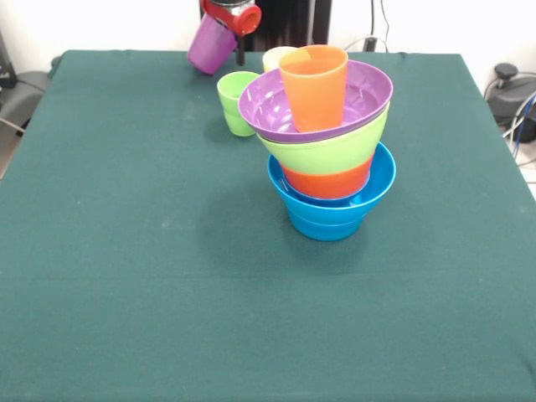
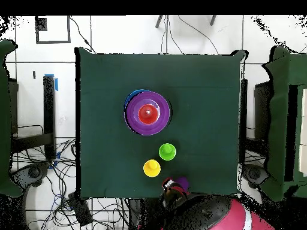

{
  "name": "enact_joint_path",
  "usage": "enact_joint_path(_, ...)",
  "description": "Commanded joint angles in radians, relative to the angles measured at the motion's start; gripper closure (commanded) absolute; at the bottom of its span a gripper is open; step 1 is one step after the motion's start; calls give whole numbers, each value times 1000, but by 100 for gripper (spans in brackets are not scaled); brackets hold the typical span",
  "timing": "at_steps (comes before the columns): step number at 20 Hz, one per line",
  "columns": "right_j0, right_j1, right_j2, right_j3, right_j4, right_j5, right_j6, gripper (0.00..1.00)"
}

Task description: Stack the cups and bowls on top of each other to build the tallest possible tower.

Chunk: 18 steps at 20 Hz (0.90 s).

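The tower (image 1: 328, 159) stands mid-table: a blue bowl (image 1: 331, 209) at the bottom, then an orange bowl (image 1: 327, 180), a lime green bowl (image 1: 327, 151) and a purple bowl (image 1: 272, 105), tilted, with an orange cup (image 1: 314, 84) upright in it. It also shows in the overhead view (image 2: 147, 112). A green cup (image 1: 236, 102) (image 2: 167, 151) and a yellow cup (image 1: 275, 57) (image 2: 152, 168) stand on the table behind it. My gripper (image 1: 228, 33) (image 2: 171, 190) is at the table's far edge, shut on the purple cup (image 1: 209, 43) (image 2: 181, 182), which hangs tilted above the cloth.
The dark green tablecloth (image 1: 126, 251) covers the whole table. Cables and equipment lie on the floor beyond the right edge (image 1: 511, 92). The yellow cup is partly hidden behind the tower in the front view.
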Motion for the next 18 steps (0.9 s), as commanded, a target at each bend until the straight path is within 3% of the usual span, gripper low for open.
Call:
enact_joint_path(1, 81, 36, 23, -144, -114, -113, -51, 0)
enact_joint_path(2, 117, 43, -9, -159, -149, -155, -70, 100)
enact_joint_path(18, 130, 5, 1, -165, -200, -119, -21, 100)
